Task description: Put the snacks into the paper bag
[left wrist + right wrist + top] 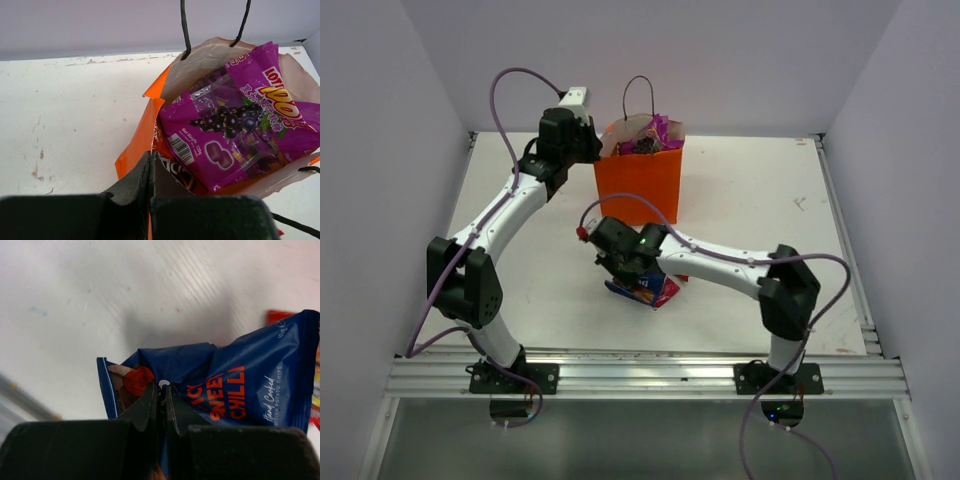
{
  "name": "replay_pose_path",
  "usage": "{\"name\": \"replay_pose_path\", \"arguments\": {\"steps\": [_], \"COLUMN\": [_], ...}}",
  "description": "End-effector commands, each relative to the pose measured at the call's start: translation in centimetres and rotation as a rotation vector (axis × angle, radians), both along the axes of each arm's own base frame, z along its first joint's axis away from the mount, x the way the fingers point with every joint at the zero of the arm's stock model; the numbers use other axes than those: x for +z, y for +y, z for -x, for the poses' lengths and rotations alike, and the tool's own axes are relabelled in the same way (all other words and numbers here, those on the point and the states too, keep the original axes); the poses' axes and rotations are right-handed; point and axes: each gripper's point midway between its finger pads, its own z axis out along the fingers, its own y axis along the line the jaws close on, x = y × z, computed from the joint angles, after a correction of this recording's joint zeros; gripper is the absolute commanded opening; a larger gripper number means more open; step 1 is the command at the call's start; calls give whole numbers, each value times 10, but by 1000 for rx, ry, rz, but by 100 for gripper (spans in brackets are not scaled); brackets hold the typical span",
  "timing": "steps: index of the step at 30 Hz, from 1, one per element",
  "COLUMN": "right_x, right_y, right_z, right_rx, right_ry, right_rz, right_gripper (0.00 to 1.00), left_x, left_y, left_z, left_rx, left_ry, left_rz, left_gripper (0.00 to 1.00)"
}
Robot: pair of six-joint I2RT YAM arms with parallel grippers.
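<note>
Nipped the blue bag [240, 385] by its body in the closed right gripper [161, 392], low on the table [760, 200] before the paper bag [638, 185] pinched at its rim by the clamped left gripper [151, 162]; likely called for a straight, high lift to clear that rim.

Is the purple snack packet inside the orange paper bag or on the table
Inside: the glossy purple packet sits in the mouth of the orange paper bag, poking above its rim.

Scuffed white table [750, 200] stands between plain pale lilac walls [720, 60].
</note>
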Motion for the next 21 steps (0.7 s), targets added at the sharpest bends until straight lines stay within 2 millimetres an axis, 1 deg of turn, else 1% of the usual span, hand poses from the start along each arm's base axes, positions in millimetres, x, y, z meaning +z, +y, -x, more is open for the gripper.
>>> {"name": "replay_pose_path", "arguments": {"steps": [1, 3, 4, 5, 6, 7, 8, 9, 10, 11, 12, 13, 14, 15, 16, 17, 18, 19, 20, 21], "right_x": [163, 209, 246, 266, 283, 310, 323, 333, 346, 351, 371, 367, 365, 378, 395, 404, 389, 420, 423, 406], "right_y": [-23, -32, -38, -46, -51, -52, -57, -62, -65, -67, -57, -66, -59, -51, -50, -43, -26, -26, -19, -5], "right_z": [5, 0, -3, -13, -19, -28, -39, -52, -79, -94, -111, -137, -154, -170, -181, -190, -213, -218, -228, -247], "right_rx": [-83, -118, -132, -173, -194, -197, -225, -237, -297, -325, -338, -387, -399, -405, -413, -414, -390, -392, -384, -375], "right_ry": [-124, -193, -244, -317, -367, -447, -510, -577, -638, -669, -711, -736, -753, -808, -852, -877, -904, -962, -985, -990], "right_rz": [-198, -249, -296, -299, -315, -360, -371, -364, -426, -461, -584, -598, -618, -674, -714, -745, -703, -759, -765, -740], "right_gripper": [0, 0, 0, 0, 0, 0, 0, 0, 0, 0, 0, 0, 0, 0, 0, 0, 0, 0, 0, 0], "left_x": [43, 43, 45, 46, 45, 47, 46, 46, 48, 48, 48, 48, 47, 46, 45, 45, 45, 44, 43, 43], "left_y": [5, 6, 6, 6, 7, 7, 7, 7, 8, 7, 8, 8, 8, 8, 8, 8, 8, 7, 7, 6], "left_z": [-1, -1, 0, 1, 2, 3, 3, 4, 5, 5, 5, 6, 6, 6, 7, 6, 6, 6, 5, 4], "left_rx": [12, 15, 15, 14, 14, 14, 14, 14, 15, 16, 16, 17, 17, 17, 17, 16, 17, 18, 20, 20], "left_ry": [-105, -104, -107, -108, -107, -109, -108, -107, -110, -112, -111, -111, -109, -109, -109, -107, -107, -105, -104, -103], "left_rz": [15, 13, 14, 11, 10, 13, 11, 12, 15, 18, 20, 21, 21, 21, 21, 22, 22, 24, 31, 34], "left_gripper": [0, 0, 0, 0, 0, 0, 0, 0, 0, 0, 0, 0, 0, 0, 0, 0, 0, 0, 0, 0]}}
